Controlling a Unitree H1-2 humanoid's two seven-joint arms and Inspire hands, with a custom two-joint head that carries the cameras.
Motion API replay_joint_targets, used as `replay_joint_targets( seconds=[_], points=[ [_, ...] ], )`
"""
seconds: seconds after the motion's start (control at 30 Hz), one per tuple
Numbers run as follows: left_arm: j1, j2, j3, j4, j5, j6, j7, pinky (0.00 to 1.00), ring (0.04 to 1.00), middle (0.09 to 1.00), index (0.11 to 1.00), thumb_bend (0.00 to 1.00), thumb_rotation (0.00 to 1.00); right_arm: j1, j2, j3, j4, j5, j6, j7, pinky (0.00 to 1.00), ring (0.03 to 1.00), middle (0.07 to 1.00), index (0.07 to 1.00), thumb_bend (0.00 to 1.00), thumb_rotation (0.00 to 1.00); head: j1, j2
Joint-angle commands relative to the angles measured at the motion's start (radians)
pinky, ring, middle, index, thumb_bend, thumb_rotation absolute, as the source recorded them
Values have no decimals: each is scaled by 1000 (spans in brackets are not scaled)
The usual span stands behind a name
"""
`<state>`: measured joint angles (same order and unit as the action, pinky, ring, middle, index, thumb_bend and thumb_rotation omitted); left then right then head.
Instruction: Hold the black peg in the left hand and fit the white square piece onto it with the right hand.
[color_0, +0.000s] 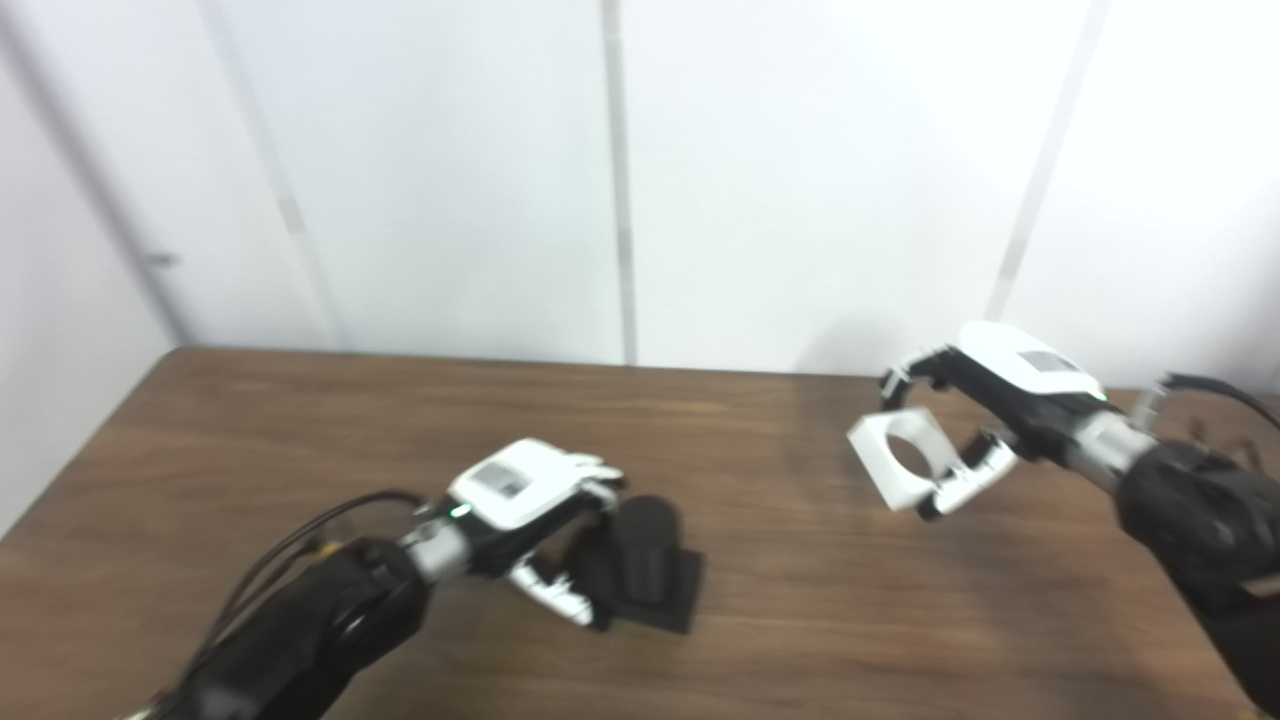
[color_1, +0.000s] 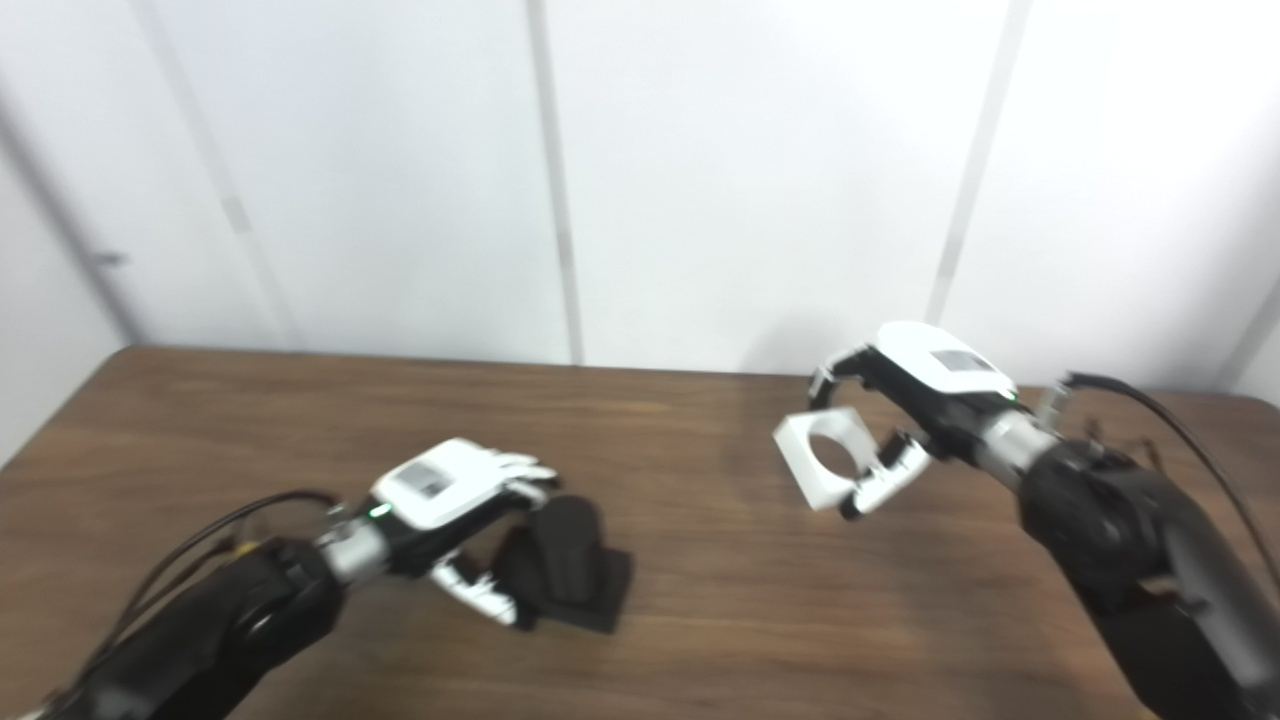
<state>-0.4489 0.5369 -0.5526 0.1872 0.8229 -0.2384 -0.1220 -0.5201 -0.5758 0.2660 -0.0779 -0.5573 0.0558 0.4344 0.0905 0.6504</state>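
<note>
From the left eye view, the left hand (color_0: 530, 520) is wrapped around the black peg (color_0: 645, 560), fingers over the top side and thumb curling beneath, the peg standing upright on its flat black base on the brown table (color_0: 250, 440). Over on the right, the right hand (color_0: 985, 420) is pinching the white square piece (color_0: 905, 455), lifted clear of the table and well apart from the peg, its round hole facing roughly toward the camera. Switch to the right eye view and it is the same story: the left hand (color_1: 455, 510) closed on the peg (color_1: 565, 550), the right hand (color_1: 905, 410) gripping the piece (color_1: 830, 455) by its edge. The job now, I'd say, is to keep the peg steady and vertical, turn the piece so its hole faces down, line it up above the peg top, then lower it straight without tilting.
</note>
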Motion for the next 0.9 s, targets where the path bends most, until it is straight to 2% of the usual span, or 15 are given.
replay_joint_targets(
  seconds=[0.0,0.17,0.5,0.7,0.87],
  points=[
    [39,-25,-70,48,83,29,-100,819,886,864,493,522,74,-55,-1,-11,-51,10,-46,-11,710,812,756,480,520,128,2,0],
    [32,-31,-77,51,81,41,-102,819,891,869,493,522,75,-59,27,3,-85,17,-67,11,707,811,755,480,521,129,2,1],
    [30,-33,-86,45,78,62,-115,832,906,884,494,522,76,-72,107,45,-143,2,-47,55,701,814,758,479,521,136,1,0],
    [30,-37,-90,43,82,66,-111,829,899,879,494,522,76,-68,152,51,-142,7,-57,56,741,819,760,479,521,133,3,2],
    [27,-39,-93,54,83,59,-98,818,891,876,494,522,76,-74,187,67,-127,3,-69,50,737,820,761,479,520,134,2,2]
  ],
)
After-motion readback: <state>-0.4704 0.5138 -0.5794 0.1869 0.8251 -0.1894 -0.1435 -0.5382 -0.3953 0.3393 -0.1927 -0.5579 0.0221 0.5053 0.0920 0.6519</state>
